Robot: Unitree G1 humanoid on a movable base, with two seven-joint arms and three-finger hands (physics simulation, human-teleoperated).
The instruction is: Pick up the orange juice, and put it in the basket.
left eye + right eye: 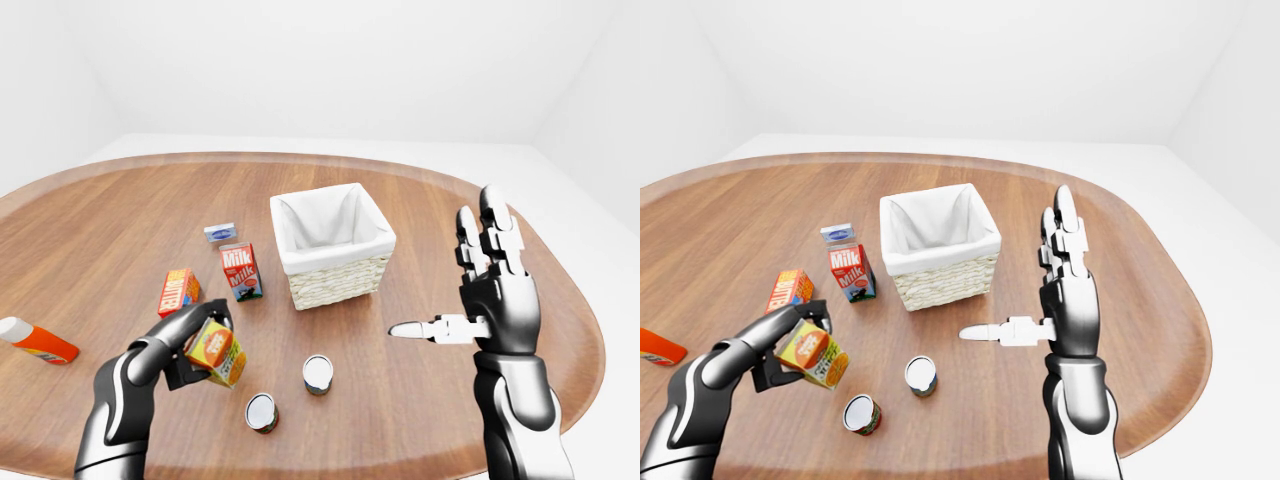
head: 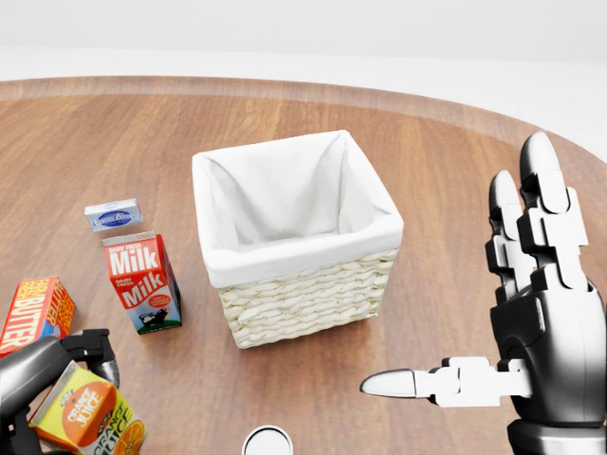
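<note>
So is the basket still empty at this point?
Empty. The head view looks straight into the basket and shows only white lining; the juice is in the left hand, tilted, left of it.

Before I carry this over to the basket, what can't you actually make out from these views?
- Basket floor: the white liner folds hide it in all views.
- Left robot hand grip: the orange juice carton covers the fingers behind it; the head view's bottom edge crops both.
- Can in the head view: cut off by the bottom edge.
- Small blue box: label too small to read.
- Bottle: clipped at the left edge in the right-eye view.
</note>
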